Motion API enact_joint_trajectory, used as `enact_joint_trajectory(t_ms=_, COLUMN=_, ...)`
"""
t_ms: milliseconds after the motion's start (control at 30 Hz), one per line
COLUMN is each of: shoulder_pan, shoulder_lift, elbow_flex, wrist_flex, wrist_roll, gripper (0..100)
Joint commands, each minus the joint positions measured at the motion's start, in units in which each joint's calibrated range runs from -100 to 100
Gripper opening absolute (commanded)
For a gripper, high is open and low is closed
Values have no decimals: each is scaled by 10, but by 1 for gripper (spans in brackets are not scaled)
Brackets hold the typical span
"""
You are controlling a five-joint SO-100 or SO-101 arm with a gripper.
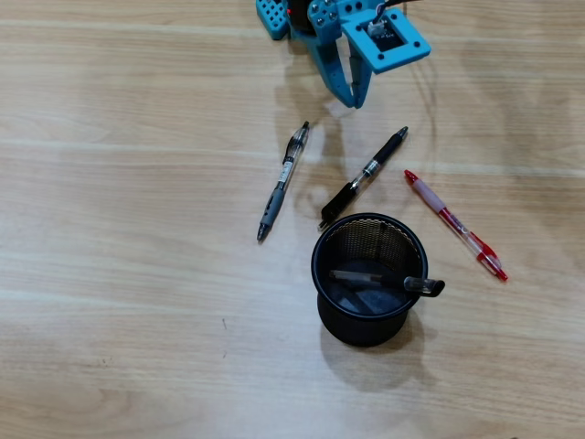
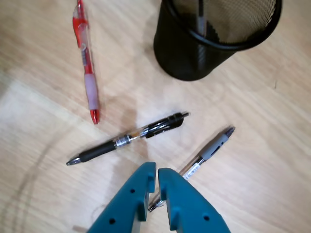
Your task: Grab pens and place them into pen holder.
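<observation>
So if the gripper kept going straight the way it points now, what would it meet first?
Probably the black pen. In the wrist view the gripper, jaws nearly together, points at its middle, lying crosswise just ahead. The grey pen lies off to the right, and the pen holder stands further on. Depth is uncertain.

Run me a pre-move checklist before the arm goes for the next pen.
1. Gripper empty: ok, the fingers are nearly together with nothing between them.
2. Pens left on the table: ok, three lie loose: grey pen, black pen, red pen.
3. Pens apart for a clean grasp: ok, none touch each other.
4. Black pen clear of the pen holder: cannot tell, its end lies right at the rim in the overhead view.
5. Holder upright with room: ok, one pen lies inside.
6. Jaws open for a grasp: not ok.
</observation>
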Motion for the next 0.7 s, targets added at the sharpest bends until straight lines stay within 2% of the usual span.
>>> enact_joint_trajectory(t_ms=0, shoulder_pan=9, shoulder_lift=-35, elbow_flex=46, wrist_flex=-38, wrist_roll=-3, gripper=2)
enact_joint_trajectory(t_ms=233, shoulder_pan=-102, shoulder_lift=35, elbow_flex=64, wrist_flex=-176, wrist_roll=-4, gripper=2)
enact_joint_trajectory(t_ms=367, shoulder_pan=-159, shoulder_lift=115, elbow_flex=65, wrist_flex=-266, wrist_roll=-28, gripper=2)
enact_joint_trajectory(t_ms=600, shoulder_pan=-191, shoulder_lift=204, elbow_flex=36, wrist_flex=-298, wrist_roll=-30, gripper=3)
enact_joint_trajectory(t_ms=667, shoulder_pan=-191, shoulder_lift=219, elbow_flex=25, wrist_flex=-297, wrist_roll=-30, gripper=8)
